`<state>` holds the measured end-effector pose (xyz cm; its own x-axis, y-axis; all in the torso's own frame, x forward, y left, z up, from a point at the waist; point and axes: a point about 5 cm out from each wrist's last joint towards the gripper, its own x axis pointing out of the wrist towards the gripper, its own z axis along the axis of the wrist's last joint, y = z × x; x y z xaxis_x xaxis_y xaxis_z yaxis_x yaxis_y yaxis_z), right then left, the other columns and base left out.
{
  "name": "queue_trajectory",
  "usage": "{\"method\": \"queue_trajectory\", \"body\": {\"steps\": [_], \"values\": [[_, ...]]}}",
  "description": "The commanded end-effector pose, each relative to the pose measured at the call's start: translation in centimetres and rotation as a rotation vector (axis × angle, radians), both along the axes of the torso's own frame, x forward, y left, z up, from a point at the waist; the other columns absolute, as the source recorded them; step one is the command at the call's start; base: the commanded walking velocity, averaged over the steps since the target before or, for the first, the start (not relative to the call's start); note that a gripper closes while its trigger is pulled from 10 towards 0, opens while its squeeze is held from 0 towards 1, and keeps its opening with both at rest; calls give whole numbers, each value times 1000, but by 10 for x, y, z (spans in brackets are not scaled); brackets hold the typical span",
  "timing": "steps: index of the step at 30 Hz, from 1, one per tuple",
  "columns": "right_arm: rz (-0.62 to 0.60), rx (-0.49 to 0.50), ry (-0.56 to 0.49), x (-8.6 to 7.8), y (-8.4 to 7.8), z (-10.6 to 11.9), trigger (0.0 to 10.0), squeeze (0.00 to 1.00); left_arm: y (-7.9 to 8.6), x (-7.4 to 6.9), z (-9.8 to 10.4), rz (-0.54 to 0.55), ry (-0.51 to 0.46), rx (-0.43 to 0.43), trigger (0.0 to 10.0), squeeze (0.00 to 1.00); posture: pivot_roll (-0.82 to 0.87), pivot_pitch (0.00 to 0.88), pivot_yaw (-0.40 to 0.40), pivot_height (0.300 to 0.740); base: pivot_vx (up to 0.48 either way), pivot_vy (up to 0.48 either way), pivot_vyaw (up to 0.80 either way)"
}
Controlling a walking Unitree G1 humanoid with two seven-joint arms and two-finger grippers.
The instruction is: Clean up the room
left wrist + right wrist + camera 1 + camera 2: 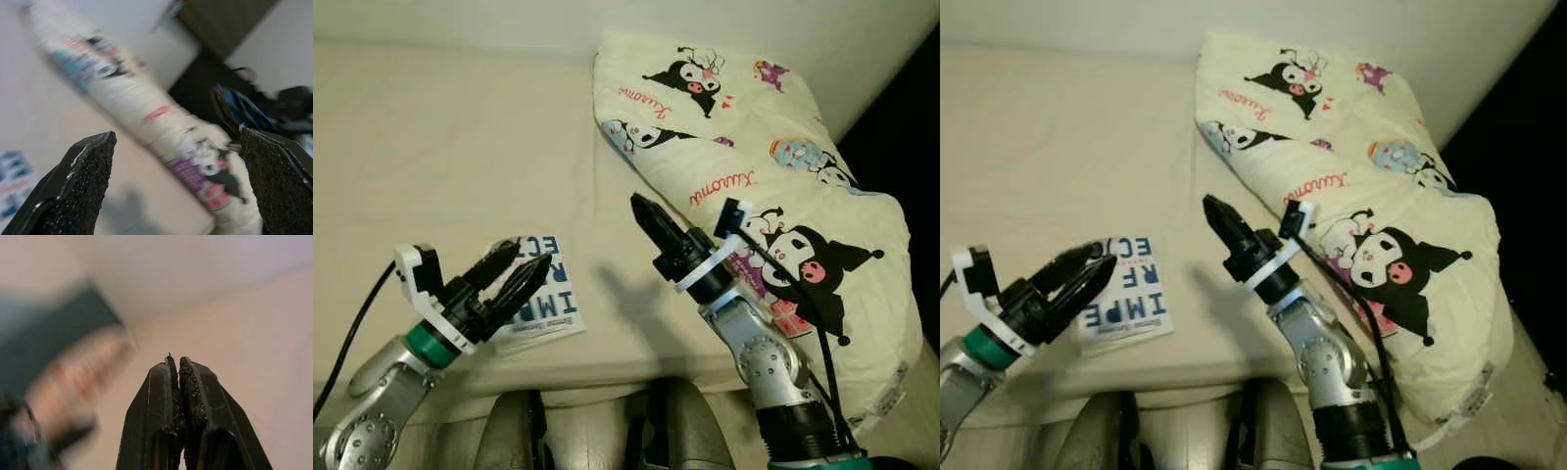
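Bed with cream sheet, seen from above by the head camera. A long pillow printed with cartoon characters lies along the robot's right side of the mattress, running from the far edge toward the near right corner. A thin booklet with blue lettering lies flat near the front edge of the bed, well apart from the pillow.

The left end effector hovers well above the booklet's left part, fingers spread to a moderate gap, gripping nothing; its wrist view shows the two pads wide apart with the pillow blurred beyond. The right end effector is raised over bare sheet between booklet and pillow, fingers pressed together and empty, as its wrist view confirms. A black cable runs along the right arm, crossing in front of the pillow.
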<state>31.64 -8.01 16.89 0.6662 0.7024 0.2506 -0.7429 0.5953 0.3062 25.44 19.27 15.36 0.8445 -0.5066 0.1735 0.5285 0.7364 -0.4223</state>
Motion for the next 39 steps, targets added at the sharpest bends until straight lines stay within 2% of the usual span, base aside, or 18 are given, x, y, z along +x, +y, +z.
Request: {"method": "queue_trajectory", "body": {"steps": [1, 3, 4, 5, 6, 8, 9, 10, 11, 12, 19, 23, 28, 31, 34, 37, 38, 39], "values": [[-10, -176, -4, -4, 8, -21, 10000, 0, 2, 3, -20, 58, 91, 43, 10000, 0, 82, 127, -58, 616, 0, 0, 0], [-10, -176, -4, -4, 8, -21, 10000, 0, 2, 3, -20, 58, 91, 43, 10000, 0, 82, 127, -58, 616, 0, 0, 0], [-49, -333, -10, -3, 9, -38, 10000, 0, 6, 10, -42, 162, 179, 250, 10000, 0, 82, 131, -59, 616, 0, 0, 0], [-67, -398, -13, -3, 9, -45, 10000, 0, 9, 12, -52, 205, 209, 369, 10000, 0, 82, 131, -59, 616, 0, 0, 0], [-77, -439, -16, -2, 9, -49, 10000, 0, 10, 14, -58, 230, 224, 446, 10000, 0, 82, 131, -59, 616, 0, 0, 0], [-77, -439, -16, -2, 9, -49, 10000, 0, 10, 14, -58, 230, 224, 446, 10000, 0, 82, 131, -59, 616, 0, 0, 0], [-189, -473, 60, 1, -4, -68, 10000, 0, -1, 13, -81, 127, 143, 819, 10000, 0, 82, 142, -68, 616, 0, 0, 0], [-189, -473, 60, 1, -4, -68, 10000, 0, -1, 13, -81, 127, 143, 819, 10000, 0, 82, 142, -68, 616, 0, 0, 0], [-279, -467, 127, 3, -17, -79, 10000, 0, -13, 11, -93, -7, 42, 1034, 10000, 0, 77, 147, -66, 616, 0, 0, 0], [-279, -467, 127, 3, -17, -79, 10000, 0, -13, 11, -93, -7, 42, 1034, 10000, 0, 77, 147, -66, 616, 0, 0, 0], [-371, -467, 142, 3, -35, -85, 10000, 0, -43, 7, -95, -302, -177, 1193, 10000, 0, 54, 152, -56, 616, 0, 0, 0], [-393, -469, 131, 1, -35, -87, 10000, 0, -36, 22, -110, -239, -222, 1412, 10000, 0, 31, 166, -50, 616, 0, 0, 0], [-431, -492, 129, -1, -41, -92, 10000, 0, -31, 35, -120, -197, -298, 1585, 10000, 0, 16, 185, -70, 616, 0, 0, 0], [-465, -511, 139, -2, -49, -95, 10000, 0, -30, 39, -121, -163, -334, 1642, 10000, 0, 9, 189, -73, 616, 0, 0, 0], [-555, -545, 175, -5, -69, -104, 10000, 0, -31, 41, -126, -143, -330, 1646, 10000, 0, -15, 192, -77, 616, 0, 0, 0], [-582, -550, 193, -7, -75, -107, 10000, 0, -31, 39, -131, -145, -329, 1661, 10000, 0, -25, 195, -76, 616, 0, 0, 0], [-590, -548, 197, -8, -77, -107, 10000, 0, -28, 39, -134, -120, -334, 1706, 8863, 0, -39, 200, -74, 616, 0, 0, 0], [-590, -548, 197, -8, -77, -107, 10000, 0, -28, 39, -134, -120, -334, 1706, 8863, 0, -39, 200, -74, 616, 0, 0, 0]]}}
